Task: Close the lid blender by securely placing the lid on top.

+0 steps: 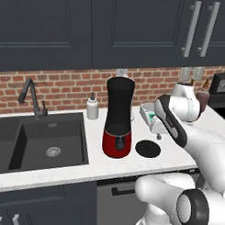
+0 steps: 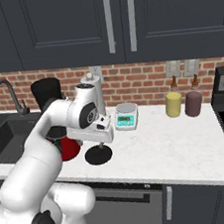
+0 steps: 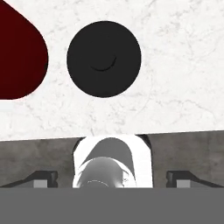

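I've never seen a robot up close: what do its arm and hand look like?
A glossy white arm of thick rounded segments with dark bands and round dark caps at the joints. The hand is a white block ending in two small dark finger tips. No cables are visible.

Black lid [image 1: 148,148], red-based black blender [image 1: 118,118]

The arm [image 2: 43,143] is built of thick, glossy white rounded segments with dark grey rings and caps at its joints, a black band running along one link, and a blocky white pincer [image 2: 99,146] bearing small dark tips and a round dark disc on its wrist
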Tool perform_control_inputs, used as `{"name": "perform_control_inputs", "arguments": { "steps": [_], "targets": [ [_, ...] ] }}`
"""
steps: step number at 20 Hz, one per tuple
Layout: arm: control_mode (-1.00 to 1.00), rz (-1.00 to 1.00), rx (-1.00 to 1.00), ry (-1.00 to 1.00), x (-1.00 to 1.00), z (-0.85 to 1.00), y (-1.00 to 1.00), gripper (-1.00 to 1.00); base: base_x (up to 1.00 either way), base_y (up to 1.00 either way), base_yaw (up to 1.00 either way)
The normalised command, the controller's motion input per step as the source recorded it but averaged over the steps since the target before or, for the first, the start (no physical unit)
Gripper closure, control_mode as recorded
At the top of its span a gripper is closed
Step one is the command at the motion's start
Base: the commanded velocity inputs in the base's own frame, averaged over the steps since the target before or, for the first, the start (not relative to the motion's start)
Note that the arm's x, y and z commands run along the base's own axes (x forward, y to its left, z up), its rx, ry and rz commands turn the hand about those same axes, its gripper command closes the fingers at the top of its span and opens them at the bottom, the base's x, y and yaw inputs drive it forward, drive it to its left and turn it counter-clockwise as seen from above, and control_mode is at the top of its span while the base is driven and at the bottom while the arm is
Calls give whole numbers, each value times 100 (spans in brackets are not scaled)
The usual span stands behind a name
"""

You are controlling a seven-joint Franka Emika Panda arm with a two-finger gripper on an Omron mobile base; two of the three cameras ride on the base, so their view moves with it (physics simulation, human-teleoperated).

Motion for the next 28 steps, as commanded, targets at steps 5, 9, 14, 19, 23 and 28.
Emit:
{"name": "perform_control_inputs", "arguments": {
  "steps": [5, 9, 14, 19, 23, 28],
  "targets": [
    [-100, -7, 3, 9, 20, -62, -39, -100, 0, 0, 0],
    [-100, -12, 0, 7, 38, -16, -5, -100, 0, 0, 0],
    [-100, -7, 0, 14, 49, 0, 1, -100, 0, 0, 0],
    [-100, 0, 0, 9, 11, -1, 0, -100, 0, 0, 0],
    [-100, 0, 0, 10, 0, -21, 20, -100, 0, 0, 0],
    [-100, 0, 0, 2, 1, -22, 33, -100, 0, 0, 0]
  ]
}}
